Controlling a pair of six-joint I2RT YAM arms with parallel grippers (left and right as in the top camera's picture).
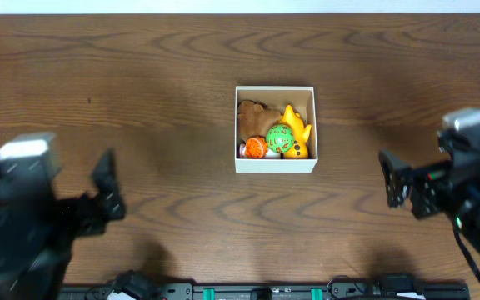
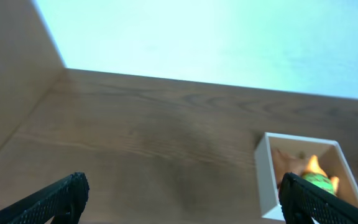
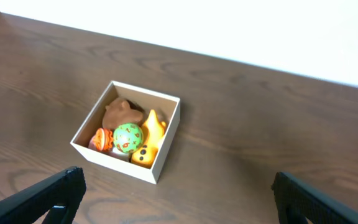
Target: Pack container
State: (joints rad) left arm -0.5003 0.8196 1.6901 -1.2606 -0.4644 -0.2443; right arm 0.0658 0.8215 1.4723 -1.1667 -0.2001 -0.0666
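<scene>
The container (image 1: 275,164), a small white-walled square box, sits at the table's middle. It holds a brown toy (image 1: 252,117), a yellow toy (image 1: 295,129), a green ball (image 1: 278,137) and an orange toy (image 1: 255,147). It also shows in the left wrist view (image 2: 265,174) and the right wrist view (image 3: 166,140). My left gripper (image 1: 107,193) is open and empty at the left, away from the box. My right gripper (image 1: 397,185) is open and empty at the right, away from the box.
The dark wooden table (image 1: 140,92) ends at a pale wall along its far edge. A black bar runs along the table's front edge (image 1: 265,292).
</scene>
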